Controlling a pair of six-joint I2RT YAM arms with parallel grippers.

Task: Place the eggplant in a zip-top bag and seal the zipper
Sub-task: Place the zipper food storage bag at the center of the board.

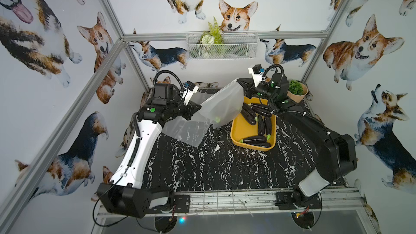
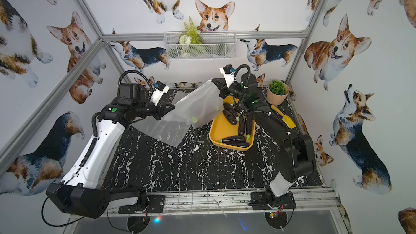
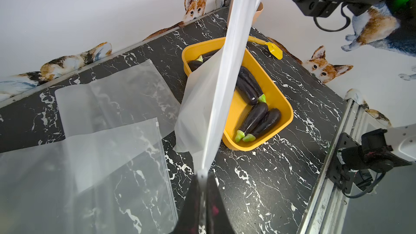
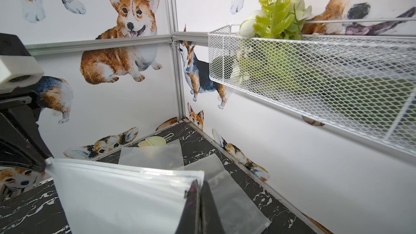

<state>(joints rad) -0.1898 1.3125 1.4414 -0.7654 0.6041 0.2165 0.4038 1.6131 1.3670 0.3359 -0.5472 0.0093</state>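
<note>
— Frosted, limp zip-top bag [image 1: 222, 104] held between left gripper [image 1: 198, 108] and right gripper [image 1: 239, 83], both clamped on its zipper edge.
— Glossy eggplants [image 1: 248, 113] lie in the rounded yellow tray [image 1: 239, 131], centre-right; only the right wrist view shows a pale comb [image 4: 155, 141].

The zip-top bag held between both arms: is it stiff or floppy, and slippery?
Probably floppy: the bag hangs slack below the edge pinched by the left end effector and the right end effector. Likely light, since its film looks thin and translucent. The smooth film may slip.
</note>
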